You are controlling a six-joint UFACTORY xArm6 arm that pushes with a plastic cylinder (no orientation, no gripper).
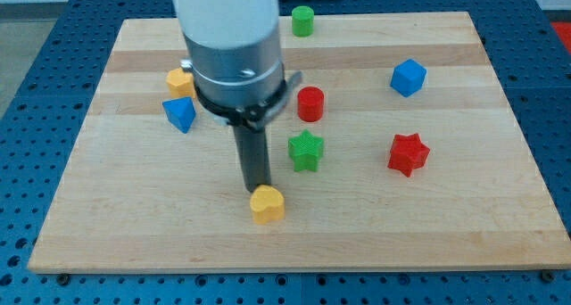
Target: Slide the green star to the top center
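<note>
The green star (pixel 306 151) lies near the middle of the wooden board (pixel 464 234). My tip (pixel 257 190) is at the end of the dark rod, down and to the left of the star, a short gap away. The tip sits just above and touching or almost touching a yellow block (pixel 267 204). A red cylinder (pixel 310 103) stands just above the star.
A green cylinder (pixel 302 20) stands at the top centre edge. A blue block (pixel 408 77) is at the upper right, a red star (pixel 409 153) at the right. A blue block (pixel 180 114) and a yellow block (pixel 179 80) lie at the left, beside the arm's body.
</note>
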